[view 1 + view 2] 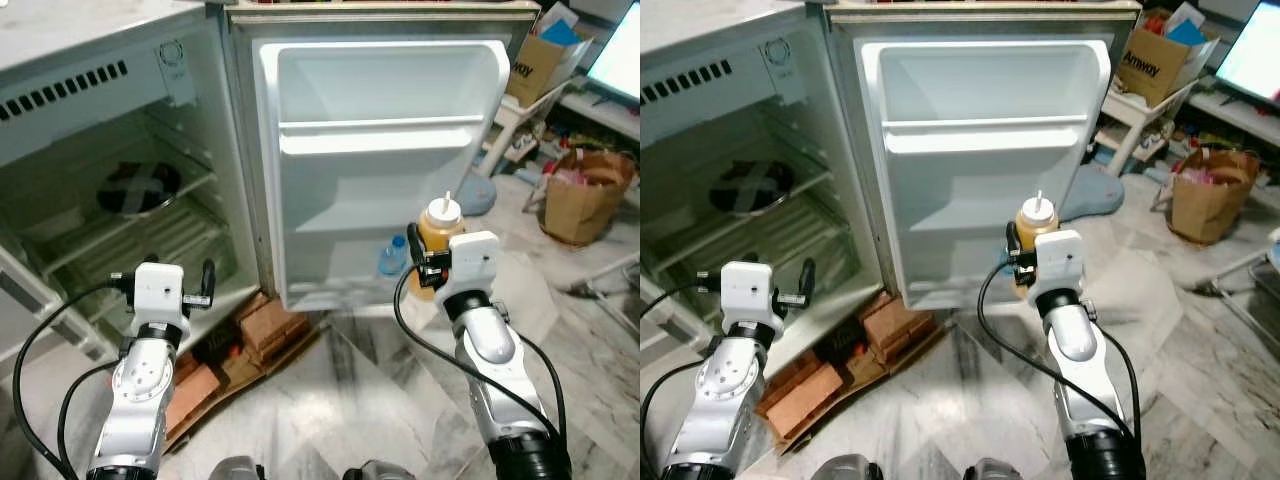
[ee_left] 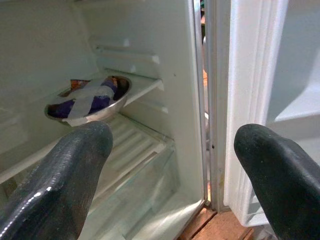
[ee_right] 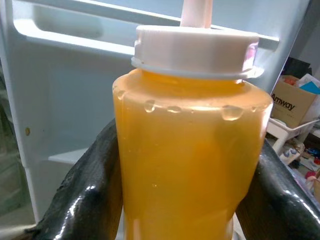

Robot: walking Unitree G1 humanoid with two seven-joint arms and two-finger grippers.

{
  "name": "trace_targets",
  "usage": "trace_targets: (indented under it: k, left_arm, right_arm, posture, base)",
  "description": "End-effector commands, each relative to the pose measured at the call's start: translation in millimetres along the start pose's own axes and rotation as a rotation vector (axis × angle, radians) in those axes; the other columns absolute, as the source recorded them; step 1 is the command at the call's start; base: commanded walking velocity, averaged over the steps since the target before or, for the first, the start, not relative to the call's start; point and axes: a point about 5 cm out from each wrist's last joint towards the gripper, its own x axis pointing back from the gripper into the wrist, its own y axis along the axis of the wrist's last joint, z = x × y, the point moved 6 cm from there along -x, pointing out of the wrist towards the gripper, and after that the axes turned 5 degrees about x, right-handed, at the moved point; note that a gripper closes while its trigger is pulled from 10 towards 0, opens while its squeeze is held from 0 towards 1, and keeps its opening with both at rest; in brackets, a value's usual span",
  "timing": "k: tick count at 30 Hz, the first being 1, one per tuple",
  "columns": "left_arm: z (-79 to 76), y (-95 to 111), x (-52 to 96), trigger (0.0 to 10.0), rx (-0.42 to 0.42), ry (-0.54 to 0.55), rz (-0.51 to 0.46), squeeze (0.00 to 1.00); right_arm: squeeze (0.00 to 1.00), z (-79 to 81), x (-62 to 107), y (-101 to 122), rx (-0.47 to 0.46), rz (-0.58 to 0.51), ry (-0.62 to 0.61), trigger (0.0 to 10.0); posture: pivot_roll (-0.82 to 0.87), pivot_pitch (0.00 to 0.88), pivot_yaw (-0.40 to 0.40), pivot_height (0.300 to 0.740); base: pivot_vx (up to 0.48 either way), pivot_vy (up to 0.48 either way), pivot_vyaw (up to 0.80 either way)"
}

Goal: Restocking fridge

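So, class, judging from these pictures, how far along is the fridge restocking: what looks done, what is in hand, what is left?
Done: the fridge door stands open, a taped bowl sits on an inner shelf, and a small water bottle stands in the door's bottom rack.
In hand: the right pincer grips an orange sauce bottle upright before the door.
Left: placing that bottle; the door's upper shelves look bare. The left pincer, open, faces the fridge interior.

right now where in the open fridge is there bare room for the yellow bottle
The fridge door has two bare spots: the upper rack and the ledge beneath it. The bottom door pocket already holds a small water bottle, so it is tighter. Inside, the foil bowl takes the upper wire shelf; the lower shelf is bare. The right gripper holds the yellow bottle.
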Motion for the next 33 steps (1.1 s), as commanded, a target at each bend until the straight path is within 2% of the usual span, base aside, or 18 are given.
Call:
trace_targets:
  k: [1,22,33]
  left_arm:
    - [-1.5,4.7,-0.7,10.0,-0.002,-0.014,-0.016,0.0]
    - [-5.5,4.5,-1.3,10.0,0.024,-0.022,-0.009,0.0]
    - [-7.0,4.7,-1.5,10.0,0.021,-0.028,-0.012,0.0]
  right_arm:
    - [0.0,-1.9,-0.7,2.8,0.002,-0.013,-0.005,10.0]
    - [0.0,-0.9,1.2,0.3,0.002,-0.004,0.0,10.0]
    - [0.0,-0.7,0.8,-0.3,0.004,-0.002,0.003,10.0]
  posture:
    - [0.07,0.085,-0.044,0.74]
    - [0.07,0.091,-0.041,0.74]
    - [0.06,0.094,-0.044,0.74]
  base:
    - [0.364,0.0,0.0]
    - [0.339,0.023,0.0]
    - [0.072,0.203,0.0]
